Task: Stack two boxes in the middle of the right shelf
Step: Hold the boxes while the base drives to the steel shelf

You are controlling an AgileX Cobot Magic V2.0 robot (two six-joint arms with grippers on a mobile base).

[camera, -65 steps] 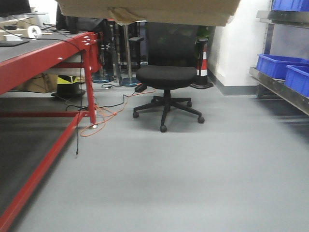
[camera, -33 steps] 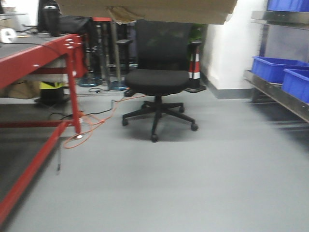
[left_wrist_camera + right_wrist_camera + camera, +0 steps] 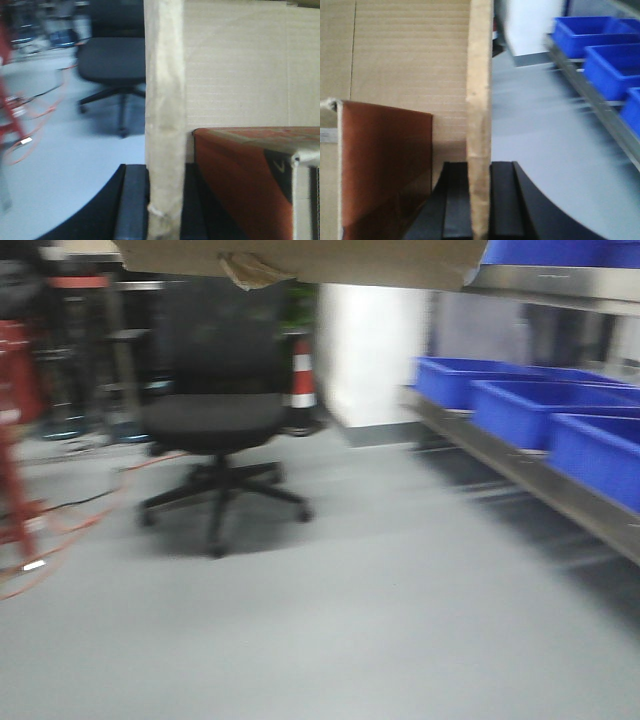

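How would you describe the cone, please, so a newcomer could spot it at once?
Find the white wall in the front view. At its foot, just right of the black chair, stands the cone. It alone has red and white bands.

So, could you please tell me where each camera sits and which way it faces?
Exterior front-facing: low, looking forward over floor at office chair, blue bins right; cardboard box overhead; no robot parts.
Left wrist-mounted: behind left end effector, which clamps a box wall; chair beyond.
Right wrist-mounted: behind right end effector, likewise; bins beyond.
Shared: all three show the box.
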